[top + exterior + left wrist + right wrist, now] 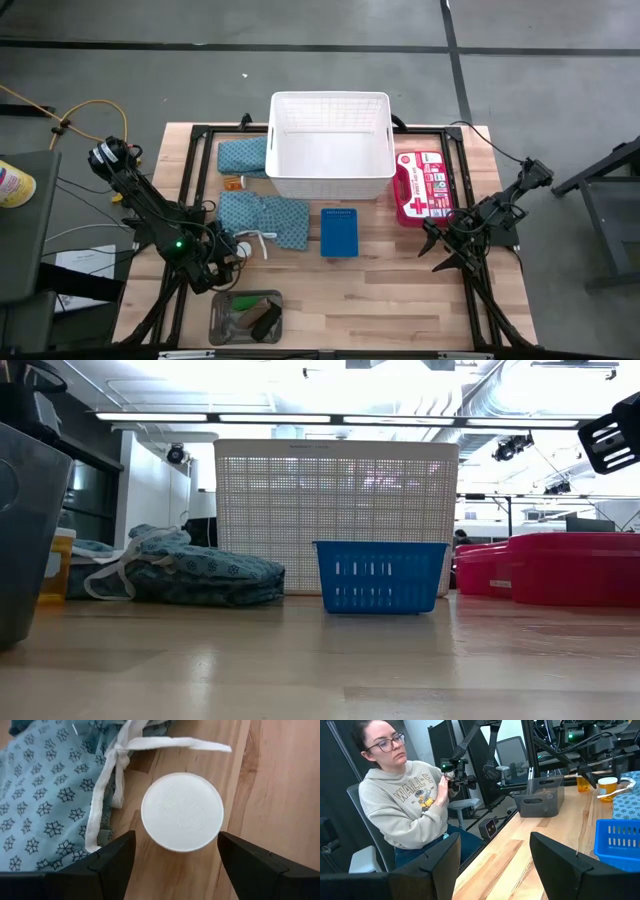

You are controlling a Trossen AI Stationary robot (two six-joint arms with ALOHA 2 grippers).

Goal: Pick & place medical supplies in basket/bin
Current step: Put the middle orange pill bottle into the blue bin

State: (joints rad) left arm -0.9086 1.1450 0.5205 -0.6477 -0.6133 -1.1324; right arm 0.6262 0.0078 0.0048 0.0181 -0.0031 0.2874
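Note:
My left gripper (pixel 175 845) is open and points down over the small white cap of an orange pill bottle, which stands upright on the wood; one finger stands on each side of it without touching. A teal-blue patterned cloth (pixel 45 795) with white strings (pixel 107 790) lies right beside the bottle. In the high view this cloth (pixel 265 218) sits in front of the white basket (pixel 330 145), and a second one (pixel 243 155) lies left of the basket. An orange vial (pixel 232 183) lies on its side between the two cloths. My right gripper (pixel 492 852) waits open at the table's right side (pixel 445 250).
A grey tray (pixel 245 317) holding small rolls sits at the near edge. A blue mini basket (pixel 340 232) stands in front of the white basket, and a red first-aid case (pixel 422 186) lies right of it. A seated person (pixel 405 795) is beyond the table's near edge.

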